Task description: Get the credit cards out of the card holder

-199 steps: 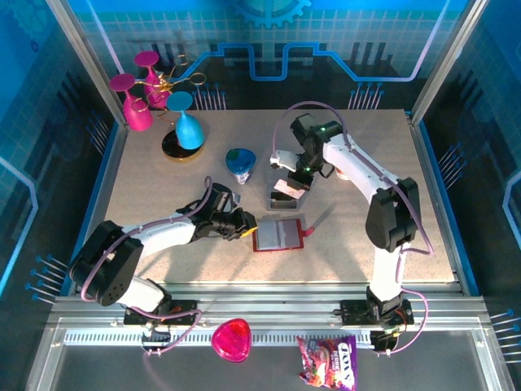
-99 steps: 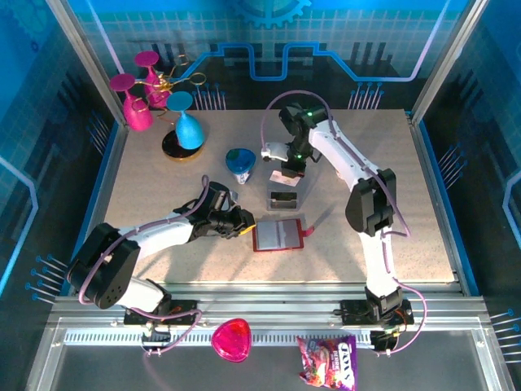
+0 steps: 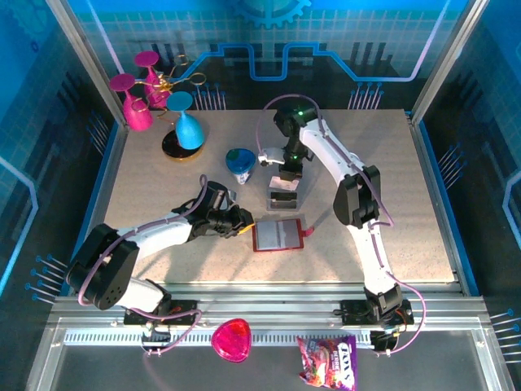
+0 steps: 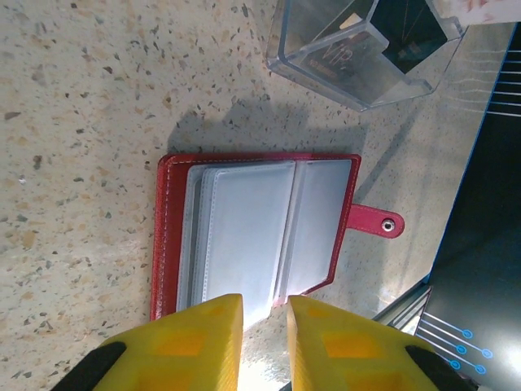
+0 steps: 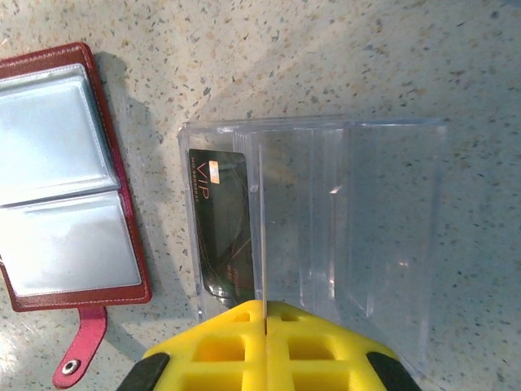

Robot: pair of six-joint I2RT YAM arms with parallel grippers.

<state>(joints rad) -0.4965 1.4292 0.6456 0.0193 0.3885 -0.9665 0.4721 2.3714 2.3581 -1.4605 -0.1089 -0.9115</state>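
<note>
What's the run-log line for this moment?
left gripper: slightly open at card holder edge | right gripper: shut over clear box | black card: inside clear box

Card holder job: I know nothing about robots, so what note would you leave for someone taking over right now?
Left end effector: slightly open, tips at the edge of the open red card holder.
Right end effector: shut, over the clear box.
Done: black VIP card is in the box.
To do: check the grey pockets, which look empty, for another card.

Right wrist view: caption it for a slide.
Shut right pincer above clear box holding a black card; open card holder alongside.
</note>
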